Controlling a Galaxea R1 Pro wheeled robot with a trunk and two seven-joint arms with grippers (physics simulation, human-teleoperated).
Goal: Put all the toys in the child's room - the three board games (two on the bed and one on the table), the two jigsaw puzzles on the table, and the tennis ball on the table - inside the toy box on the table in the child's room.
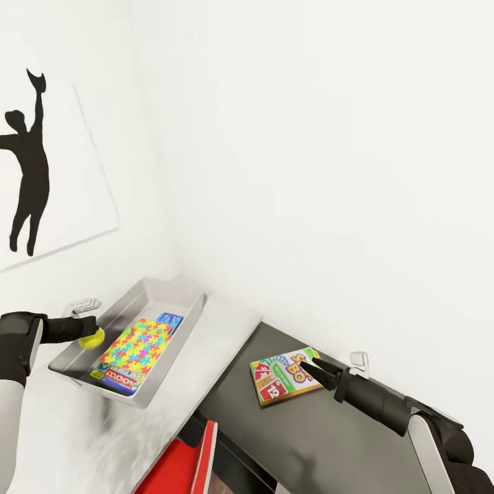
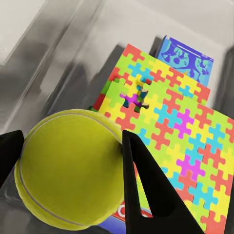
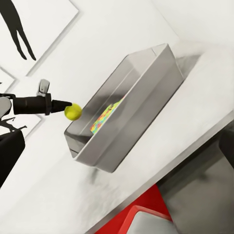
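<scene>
Head view: we see the left gripper (image 1: 88,335) with its fingers clamped on the tennis ball (image 1: 91,337), held at the near-left wall of the toy box (image 1: 180,291) on the table (image 1: 219,329). A jigsaw puzzle (image 1: 134,346) lies in the box over a board game (image 1: 116,377), a blue box (image 1: 169,321) past it. On the right, the right gripper (image 1: 307,371) hovers in the air near another board game (image 1: 286,375) on the dark side unit (image 1: 329,439); its fingers are open and empty

Left wrist view: ball (image 2: 68,168) sits between the black fingers (image 2: 151,190), squeezed on both sides, hanging above the puzzle (image 2: 175,131) and the box floor. We judge the step is dropping the ball in; do it well by moving a little further inward past the wall, lowering close to the puzzle, then opening, so the ball does not bounce or roll out

Right wrist view: ball (image 3: 73,111) shows right over the box rim (image 3: 78,127), left gripper (image 3: 62,104) behind it; box (image 3: 141,102) sits near the table edge, so we keep the release gentle and avoid nudging the wall
</scene>
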